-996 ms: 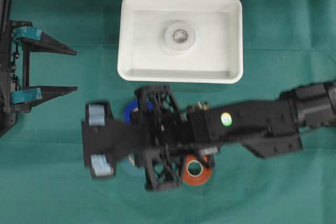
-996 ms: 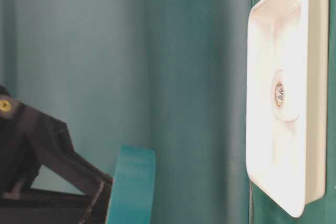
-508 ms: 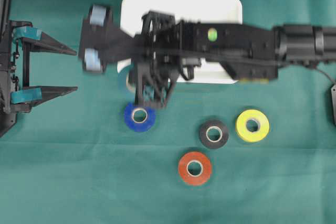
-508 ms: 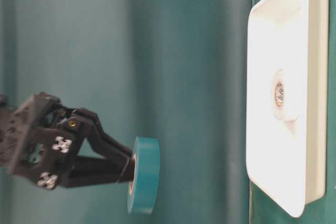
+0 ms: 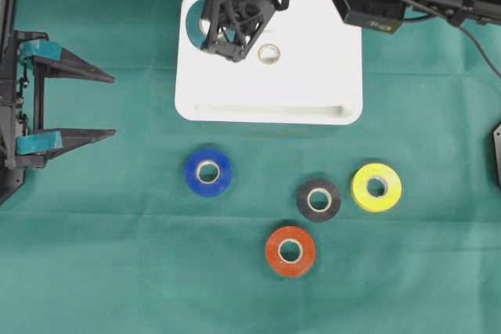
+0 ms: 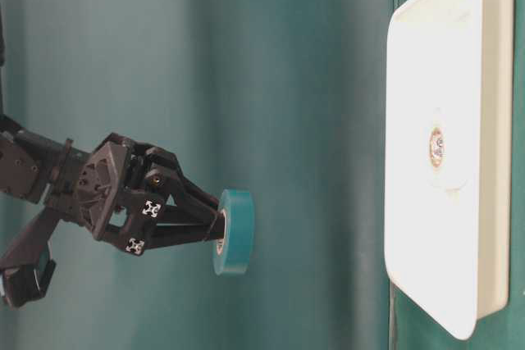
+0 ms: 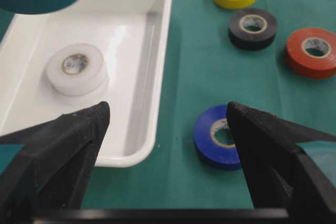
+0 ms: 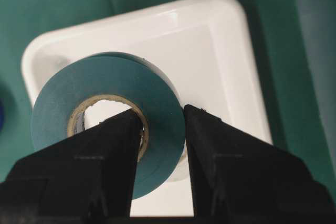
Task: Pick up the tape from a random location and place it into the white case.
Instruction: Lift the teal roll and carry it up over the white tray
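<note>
The right pincer [image 8: 160, 129] was clenched on the teal tape [image 8: 107, 114], one finger through the roll's core and the other on its outer face. It held the roll in the air above the white case [image 5: 344, 107], over the case's 10 o'clock corner in the overhead view. A white roll [image 7: 76, 68] lay inside the case. A second before, this pincer hung over the desk at 6 o'clock of the case, hiding the loose rolls; now the blue roll [image 5: 208, 171], black roll [image 5: 318, 199], yellow roll [image 5: 376, 187] and red roll [image 5: 290, 251] showed. The left pincer [image 5: 109, 105] stood fully spread at 9 o'clock, holding nothing, unmoved.
</note>
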`<state>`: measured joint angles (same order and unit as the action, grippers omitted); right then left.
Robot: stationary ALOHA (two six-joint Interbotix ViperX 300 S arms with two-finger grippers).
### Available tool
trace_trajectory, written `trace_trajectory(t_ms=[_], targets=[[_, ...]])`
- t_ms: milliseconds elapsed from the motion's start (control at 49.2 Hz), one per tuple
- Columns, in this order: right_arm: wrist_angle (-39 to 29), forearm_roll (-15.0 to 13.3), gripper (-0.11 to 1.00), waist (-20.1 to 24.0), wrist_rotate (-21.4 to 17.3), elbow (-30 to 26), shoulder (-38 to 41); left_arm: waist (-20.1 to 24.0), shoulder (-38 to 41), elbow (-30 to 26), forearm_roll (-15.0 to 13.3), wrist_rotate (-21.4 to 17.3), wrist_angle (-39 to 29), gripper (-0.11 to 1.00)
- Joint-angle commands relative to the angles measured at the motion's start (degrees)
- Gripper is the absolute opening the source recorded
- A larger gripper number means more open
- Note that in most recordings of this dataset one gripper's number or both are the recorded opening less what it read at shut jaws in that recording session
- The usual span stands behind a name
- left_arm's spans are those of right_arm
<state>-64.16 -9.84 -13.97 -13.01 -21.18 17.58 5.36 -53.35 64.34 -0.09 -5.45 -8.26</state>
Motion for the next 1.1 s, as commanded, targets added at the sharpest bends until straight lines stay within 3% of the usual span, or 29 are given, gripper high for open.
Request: trace_trajectory(t_ms=[0, 142, 325, 752, 895, 1078], targets=[[0.62, -0.09, 0.27, -0.53, 0.26, -0.44, -2.64, 0.09, 0.18, -0.62, -0.09, 0.00, 0.18, 0.98], [-0.44, -0.09, 0.27, -0.62, 1.85, 1.05, -3.43, 0.18, 0.18, -0.62, -0.09, 0.00, -0.09, 0.98], [0.26, -0.09, 0.27, -2.20, 1.76, 7.21, -7.29, 0.09, 0.26, -0.62, -0.09, 0.00, -0.09, 0.98], [9.93, -0.09, 0.27, -5.19, 1.14, 29.79, -21.53, 0.18, 0.26, -0.70, -0.09, -0.09, -0.09, 0.98], [12.48, -0.09, 0.27, -6.24, -0.97, 37.00, -26.89, 0.35, 0.18, -0.62, 0.00, -0.09, -0.18, 0.98], [15.12, -0.09, 0.27, -6.42, -1.58, 41.57, -30.50, 0.53, 0.18, -0.62, -0.09, -0.18, -0.18, 0.98]])
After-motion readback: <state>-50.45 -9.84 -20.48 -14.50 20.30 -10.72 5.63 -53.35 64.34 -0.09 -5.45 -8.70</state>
